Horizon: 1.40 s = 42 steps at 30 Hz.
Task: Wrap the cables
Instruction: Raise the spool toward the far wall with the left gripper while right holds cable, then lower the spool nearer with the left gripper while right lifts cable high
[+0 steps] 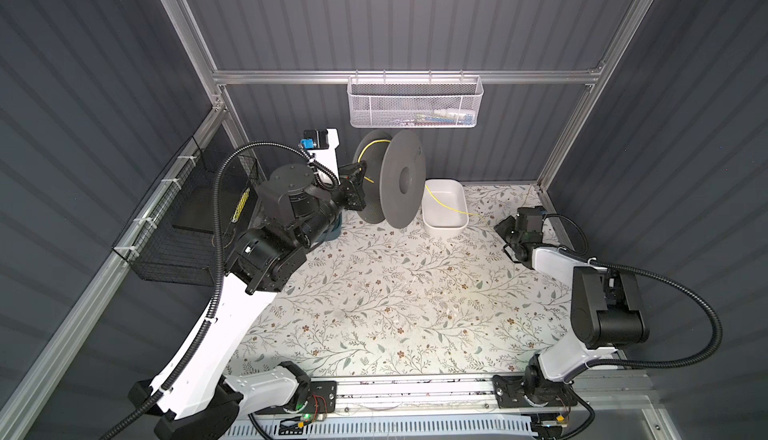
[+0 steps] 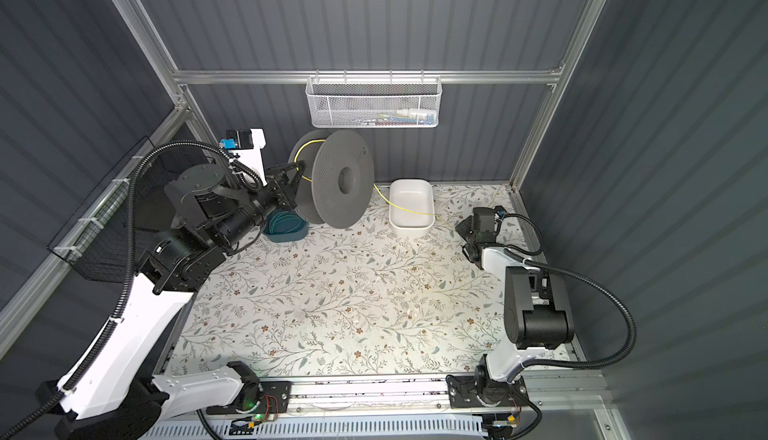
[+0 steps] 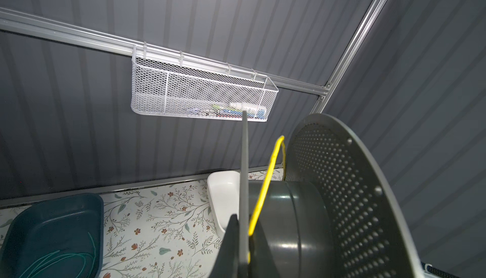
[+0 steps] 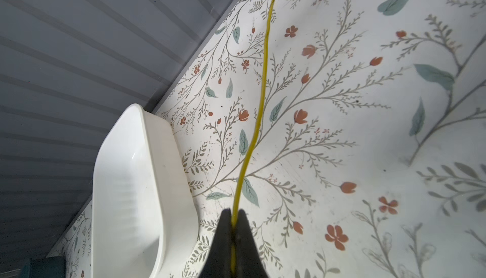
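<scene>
**Current state.** The left gripper (image 3: 244,220) is clenched on the rim of the near flange of the grey spool (image 1: 401,184). The spool is held in the air, well above the bench (image 1: 374,313), left of the middle. The right gripper (image 4: 232,215) is clenched on the yellow cable (image 4: 263,90), near the right edge of the bench and towards the far right corner.

**Cable position and axis.** One loose arc of yellow cable lies between the flanges, off the hub, and runs to the left fingers. From there the cable leaves the spool, passes over the white tray (image 1: 446,229) and ends in the right fingers. Its long axis runs roughly along the far edge, from the spool on the left to the right gripper, slanting slightly towards the front. The span has light waves and is not fully taut. The spool's own axis also lies roughly along the far edge, and its flanges are near upright.

**Hazards.**
- The cable is far thinner than the fingers. Sideways pull during winding may draw it out of the right grip.
- The span crosses the tray. If it sags, it may catch the rim and drag the tray.
- The left grip holds a thin flange edge together with the yellow cable. Cable tension may twist the spool in the fingers.
- Little cable is on the hub. Slack may let the turn slide off over a flange.
</scene>
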Available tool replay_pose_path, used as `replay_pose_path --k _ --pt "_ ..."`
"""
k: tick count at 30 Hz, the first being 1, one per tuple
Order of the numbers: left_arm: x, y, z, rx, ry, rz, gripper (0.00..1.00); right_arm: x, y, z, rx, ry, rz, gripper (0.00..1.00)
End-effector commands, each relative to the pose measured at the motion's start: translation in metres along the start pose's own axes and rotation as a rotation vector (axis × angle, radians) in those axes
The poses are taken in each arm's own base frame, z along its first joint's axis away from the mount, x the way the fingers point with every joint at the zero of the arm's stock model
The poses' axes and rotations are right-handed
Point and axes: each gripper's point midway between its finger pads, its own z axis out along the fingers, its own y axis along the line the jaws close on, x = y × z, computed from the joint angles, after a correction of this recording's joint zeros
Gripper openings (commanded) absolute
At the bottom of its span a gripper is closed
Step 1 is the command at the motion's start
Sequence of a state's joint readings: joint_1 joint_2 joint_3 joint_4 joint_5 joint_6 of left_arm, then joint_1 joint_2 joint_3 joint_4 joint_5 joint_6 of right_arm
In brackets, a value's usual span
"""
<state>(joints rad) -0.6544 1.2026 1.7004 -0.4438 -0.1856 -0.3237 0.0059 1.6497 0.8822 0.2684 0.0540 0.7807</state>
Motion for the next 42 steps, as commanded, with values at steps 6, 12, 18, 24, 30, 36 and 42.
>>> replay_pose_path --k 6,12,18,24,30,36,42 --pt "-0.057 0.025 -0.003 -0.171 -0.249 -0.028 0.0 0.076 0.047 -0.044 -0.101 0.104 -0.226 0.0" --pt "-0.045 0.05 0.037 -0.343 -0.241 0.062 0.0 0.099 0.077 -0.099 -0.184 0.078 -0.32 0.0" --pt "0.005 0.086 0.075 -0.537 -0.151 0.22 0.0 0.082 0.111 -0.172 -0.299 -0.025 -0.39 0.0" --pt "0.089 0.12 0.098 -0.638 0.022 0.326 0.0 0.029 0.148 -0.241 -0.423 -0.154 -0.415 0.0" --pt "0.196 0.14 0.111 -0.62 0.271 0.339 0.0 -0.008 0.203 -0.292 -0.586 -0.204 -0.435 0.0" --pt "0.263 0.13 0.103 -0.595 0.397 0.415 0.0 -0.033 0.253 -0.331 -0.735 -0.222 -0.432 0.0" --pt "0.306 0.114 0.101 -0.526 0.452 0.418 0.0 -0.05 0.289 -0.351 -0.813 -0.233 -0.44 0.0"
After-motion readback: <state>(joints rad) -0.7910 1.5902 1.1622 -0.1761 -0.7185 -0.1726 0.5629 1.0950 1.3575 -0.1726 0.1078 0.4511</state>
